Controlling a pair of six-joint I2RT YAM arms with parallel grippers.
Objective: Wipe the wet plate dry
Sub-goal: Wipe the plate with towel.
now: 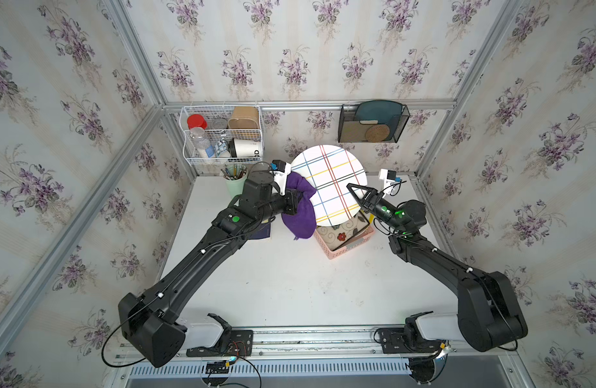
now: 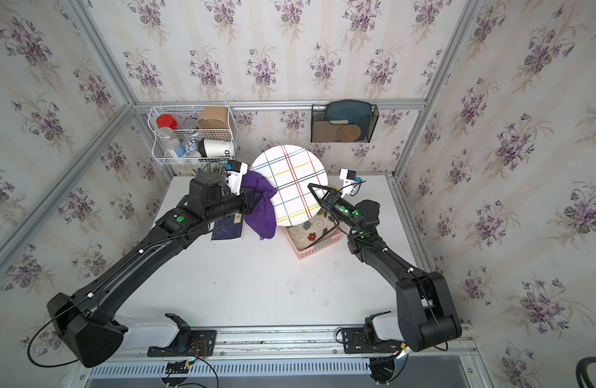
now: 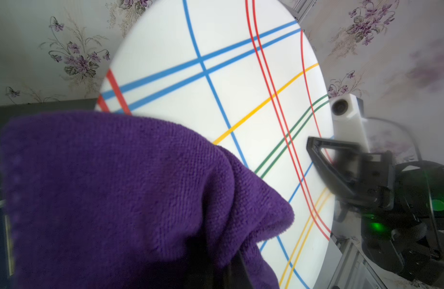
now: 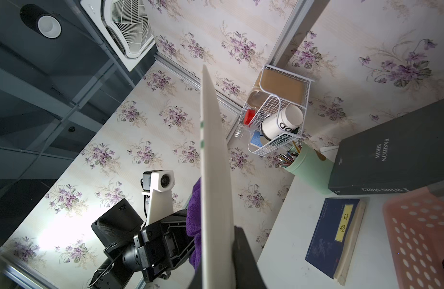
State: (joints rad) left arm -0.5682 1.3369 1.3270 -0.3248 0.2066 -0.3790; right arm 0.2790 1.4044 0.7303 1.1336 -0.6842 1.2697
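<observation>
A round white plate (image 1: 327, 181) (image 2: 290, 181) with blue, red, yellow and green crossing lines is held up on edge above the table. My right gripper (image 1: 352, 188) (image 2: 313, 188) is shut on its right rim; the right wrist view shows the plate (image 4: 213, 162) edge-on between the fingers (image 4: 243, 252). My left gripper (image 1: 298, 199) (image 2: 256, 200) is shut on a bunched purple cloth (image 1: 300, 211) (image 2: 261, 211) that touches the plate's left side. In the left wrist view the cloth (image 3: 116, 187) covers my fingers and overlaps the patterned face (image 3: 241, 87).
A pink perforated basket (image 1: 347, 248) holding a floral plate sits under the held plate. A dark blue book (image 2: 227, 229) lies beneath the left wrist. At the back are a green pencil cup (image 1: 234, 184), a white wire rack (image 1: 222, 134) and a black mesh holder (image 1: 374, 122).
</observation>
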